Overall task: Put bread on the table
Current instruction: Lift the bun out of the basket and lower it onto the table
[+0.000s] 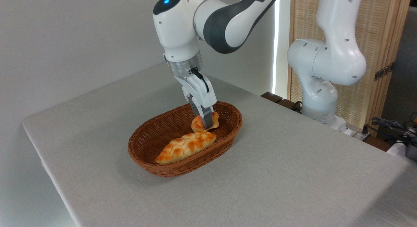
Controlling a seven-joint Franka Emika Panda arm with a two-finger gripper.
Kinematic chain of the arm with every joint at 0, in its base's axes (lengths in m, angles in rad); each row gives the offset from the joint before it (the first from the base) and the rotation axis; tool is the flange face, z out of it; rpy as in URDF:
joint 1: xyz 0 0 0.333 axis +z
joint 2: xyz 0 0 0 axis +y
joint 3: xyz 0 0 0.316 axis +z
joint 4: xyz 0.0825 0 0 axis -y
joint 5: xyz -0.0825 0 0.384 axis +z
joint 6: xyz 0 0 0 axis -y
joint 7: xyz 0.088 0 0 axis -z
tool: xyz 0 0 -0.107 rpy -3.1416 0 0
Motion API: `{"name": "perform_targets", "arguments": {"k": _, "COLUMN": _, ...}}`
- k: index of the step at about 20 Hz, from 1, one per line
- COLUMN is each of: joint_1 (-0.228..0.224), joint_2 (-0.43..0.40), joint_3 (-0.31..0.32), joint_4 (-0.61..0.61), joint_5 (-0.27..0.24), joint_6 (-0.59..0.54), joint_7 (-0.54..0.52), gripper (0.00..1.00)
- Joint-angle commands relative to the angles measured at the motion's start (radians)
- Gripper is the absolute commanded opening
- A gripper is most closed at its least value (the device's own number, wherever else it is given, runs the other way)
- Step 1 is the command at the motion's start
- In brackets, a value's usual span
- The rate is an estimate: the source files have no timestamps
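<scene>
Gripper (206, 122) lowered into oval brown wicker basket (153, 132), fingers (206, 120) pinched around small orange-golden bun (197, 122). Bun inside basket's far right end, partly hidden behind near finger, touching tip of long braided loaf (185, 147) or just above it; cannot tell which. Loaf lying lengthwise across basket floor. Basket resting near middle of grey cloth-covered worktop (293, 175). White arm base (322, 70) at worktop's far right edge.

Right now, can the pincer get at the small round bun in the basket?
Probably yes: the pincer is already down at the bun inside the basket, with nothing above it; the braided loaf lies just in front.
</scene>
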Motion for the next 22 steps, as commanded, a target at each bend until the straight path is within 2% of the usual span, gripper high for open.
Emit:
{"name": "perform_targets", "arguments": {"k": 1, "joint_1": 0.001, "joint_2": 0.028, "joint_3": 0.024, "joint_4": 0.100, "joint_5": -0.040, "joint_6": -0.003, "joint_7": -0.018, "gripper": 0.30}}
{"name": "perform_targets", "arguments": {"k": 5, "joint_1": 0.001, "joint_2": 0.074, "joint_3": 0.059, "joint_4": 0.234, "joint_5": -0.061, "joint_6": -0.009, "joint_7": -0.021, "gripper": 0.30}}
{"name": "perform_targets", "arguments": {"k": 9, "joint_1": -0.001, "joint_2": 0.117, "joint_3": 0.146, "joint_4": 0.381, "joint_5": -0.060, "joint_6": -0.017, "joint_7": 0.004, "gripper": 0.31}}
{"name": "perform_targets", "arguments": {"k": 12, "joint_1": -0.001, "joint_2": 0.173, "joint_3": 0.206, "joint_4": 0.388, "joint_5": -0.051, "joint_6": 0.023, "joint_7": 0.075, "gripper": 0.32}}
{"name": "perform_targets", "arguments": {"k": 15, "joint_1": 0.002, "joint_2": 0.235, "joint_3": 0.300, "joint_4": 0.388, "joint_5": -0.020, "joint_6": 0.144, "joint_7": 0.175, "gripper": 0.33}}
{"name": "perform_targets", "arguments": {"k": 19, "joint_1": 0.010, "joint_2": 0.295, "joint_3": 0.347, "joint_4": 0.388, "joint_5": 0.008, "joint_6": 0.211, "joint_7": 0.266, "gripper": 0.34}}
{"name": "perform_targets", "arguments": {"k": 22, "joint_1": 0.022, "joint_2": 0.324, "joint_3": 0.352, "joint_4": 0.385, "joint_5": 0.046, "joint_6": 0.222, "joint_7": 0.301, "gripper": 0.39}}
